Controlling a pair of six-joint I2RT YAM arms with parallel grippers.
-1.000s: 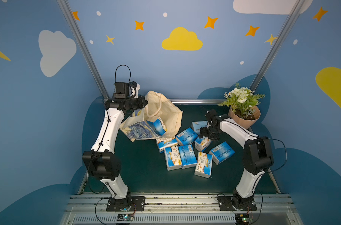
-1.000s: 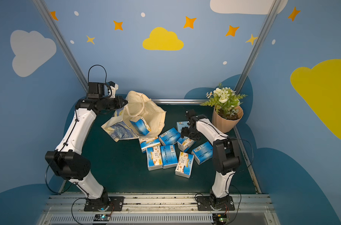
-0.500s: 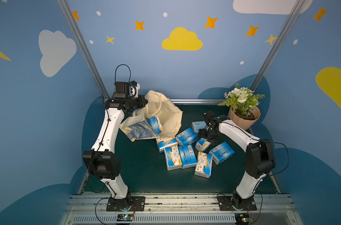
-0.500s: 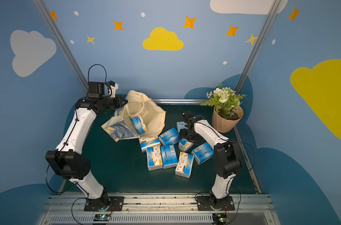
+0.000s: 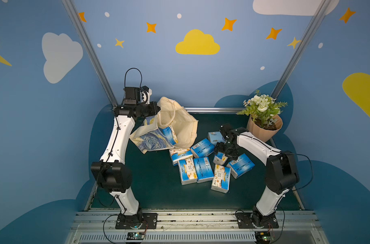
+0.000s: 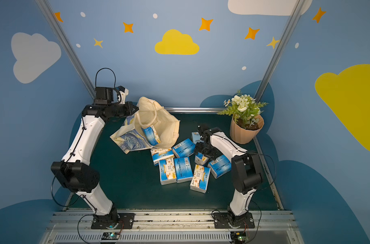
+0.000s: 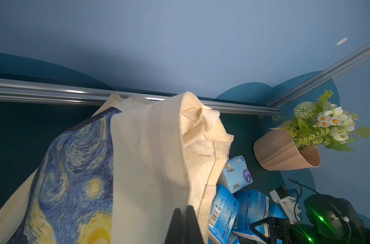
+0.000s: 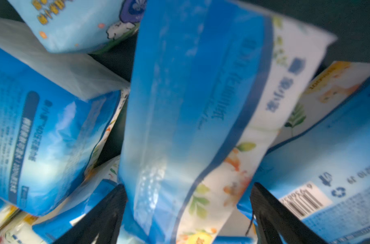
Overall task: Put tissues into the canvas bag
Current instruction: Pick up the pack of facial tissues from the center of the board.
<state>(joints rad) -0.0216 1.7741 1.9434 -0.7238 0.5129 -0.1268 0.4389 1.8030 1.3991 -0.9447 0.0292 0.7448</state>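
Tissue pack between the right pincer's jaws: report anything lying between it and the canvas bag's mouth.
One blue tissue pack lies between that pack and the mouth of the canvas bag, which the left pincer holds up. Lifted over it, nothing visible blocks the path.

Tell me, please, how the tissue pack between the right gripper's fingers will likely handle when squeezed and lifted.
Probably soft: the tissue pack has rounded edges and a crinkled seam. Its glossy film may slip in the right gripper, so grip firmly.
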